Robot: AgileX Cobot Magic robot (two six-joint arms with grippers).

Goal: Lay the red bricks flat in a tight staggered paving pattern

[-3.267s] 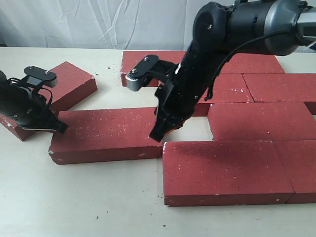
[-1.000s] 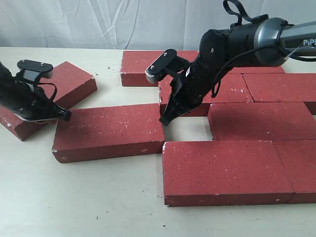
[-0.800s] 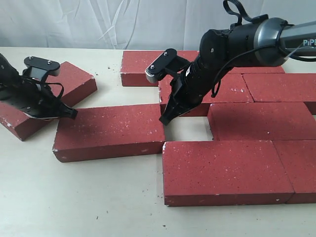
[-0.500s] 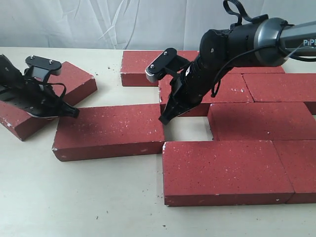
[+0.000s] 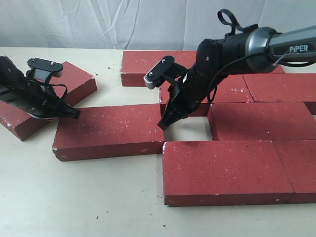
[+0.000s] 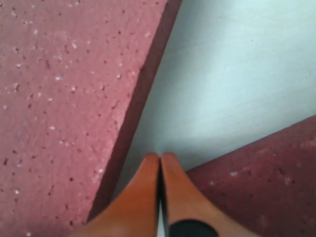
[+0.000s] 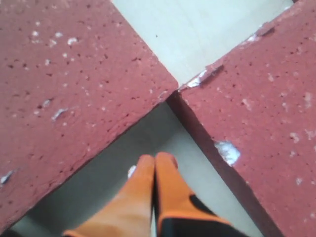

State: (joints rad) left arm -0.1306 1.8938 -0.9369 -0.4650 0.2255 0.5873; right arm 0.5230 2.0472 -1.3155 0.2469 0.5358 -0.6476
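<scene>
I've nudged the left gripper (image 5: 74, 114), fingers pinched together, onto the loose brick's (image 5: 108, 131) end; the right gripper (image 5: 162, 125), likewise closed, sits in the still-unfilled gap (image 5: 190, 128).

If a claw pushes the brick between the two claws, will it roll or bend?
Probably neither. The loose brick lies flat on a wide face, so it should slide, not roll. It looks thick and solid, so likely stiff and heavy. Its chipped pale edges hint corners may crumble.
</scene>
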